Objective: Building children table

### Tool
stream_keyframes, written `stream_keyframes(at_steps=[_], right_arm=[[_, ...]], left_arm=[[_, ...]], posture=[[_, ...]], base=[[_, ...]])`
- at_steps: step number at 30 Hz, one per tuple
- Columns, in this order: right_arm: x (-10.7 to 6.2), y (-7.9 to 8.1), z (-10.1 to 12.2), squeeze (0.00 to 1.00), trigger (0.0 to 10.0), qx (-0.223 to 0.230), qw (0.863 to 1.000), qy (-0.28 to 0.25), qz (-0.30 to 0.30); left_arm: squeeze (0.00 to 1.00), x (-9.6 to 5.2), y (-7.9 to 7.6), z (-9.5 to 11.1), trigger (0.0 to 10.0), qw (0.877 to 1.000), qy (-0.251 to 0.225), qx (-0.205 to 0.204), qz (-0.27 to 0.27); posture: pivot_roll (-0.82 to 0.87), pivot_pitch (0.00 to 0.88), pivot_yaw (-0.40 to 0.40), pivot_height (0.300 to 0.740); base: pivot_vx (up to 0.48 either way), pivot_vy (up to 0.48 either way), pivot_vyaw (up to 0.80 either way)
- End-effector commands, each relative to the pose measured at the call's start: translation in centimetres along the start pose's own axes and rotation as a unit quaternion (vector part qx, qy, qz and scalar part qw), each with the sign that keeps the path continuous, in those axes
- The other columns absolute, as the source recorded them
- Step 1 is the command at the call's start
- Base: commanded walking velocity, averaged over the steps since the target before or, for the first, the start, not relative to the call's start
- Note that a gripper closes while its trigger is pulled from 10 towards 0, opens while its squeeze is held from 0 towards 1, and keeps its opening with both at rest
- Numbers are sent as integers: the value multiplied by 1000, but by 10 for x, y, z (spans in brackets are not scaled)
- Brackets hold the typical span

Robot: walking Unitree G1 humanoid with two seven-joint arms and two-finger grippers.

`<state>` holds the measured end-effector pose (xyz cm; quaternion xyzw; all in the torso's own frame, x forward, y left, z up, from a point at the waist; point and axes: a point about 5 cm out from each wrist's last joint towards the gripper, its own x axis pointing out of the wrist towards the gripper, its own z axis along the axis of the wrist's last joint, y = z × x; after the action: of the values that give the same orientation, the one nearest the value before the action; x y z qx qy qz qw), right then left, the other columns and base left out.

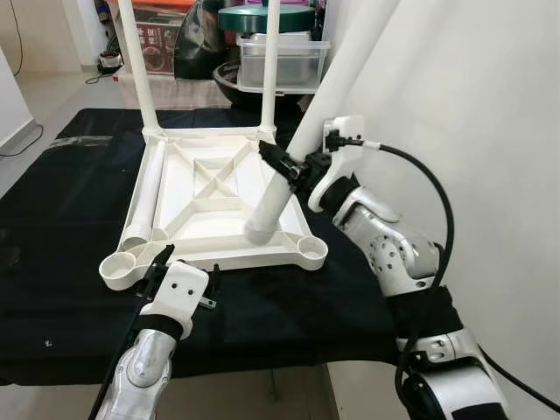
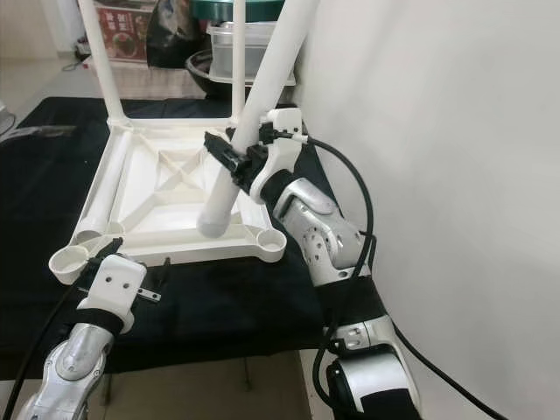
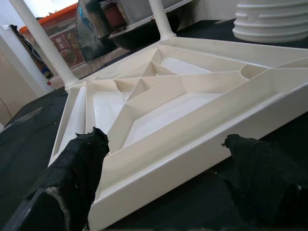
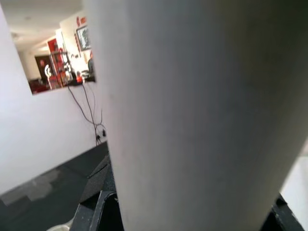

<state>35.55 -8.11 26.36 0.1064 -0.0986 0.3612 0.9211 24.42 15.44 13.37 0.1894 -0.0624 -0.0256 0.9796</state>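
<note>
Now | right gripper (image 1: 282, 163) clamps leg (image 1: 302, 140) | left gripper (image 1: 179, 267) agape | tabletop (image 1: 219, 197) inverted

Right claw (image 1: 278, 164) clamped, arm raised and bent; left claw (image 1: 185, 262) low, fingers (image 3: 79, 163) spread.

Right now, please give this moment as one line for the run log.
right end effector: shut on table leg, tilted over near-right socket | left end effector: open at tabletop near edge | two legs upright, one lying flat

Slanted leg (image 1: 306, 131) and wall (image 1: 490, 114) probably crowd the near-right socket (image 1: 311, 248).
</note>
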Motion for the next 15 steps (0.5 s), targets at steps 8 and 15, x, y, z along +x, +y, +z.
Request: stream_keyframes(at_steps=[8, 15], right_arm=[[0, -8, -5, 0, 0, -66, 997, 21, 26], [-7, -19, -33, 0, 0, -189, 974, 99, 70]], left_arm=[[0, -4, 1, -2, 10000, 1000, 11, 0, -8], [0, -4, -2, -1, 10000, 1000, 12, 0, -12]], posture=[[27, 0, -90, 740], [30, 0, -91, 740]], base=[[0, 0, 0], [0, 0, 0]])
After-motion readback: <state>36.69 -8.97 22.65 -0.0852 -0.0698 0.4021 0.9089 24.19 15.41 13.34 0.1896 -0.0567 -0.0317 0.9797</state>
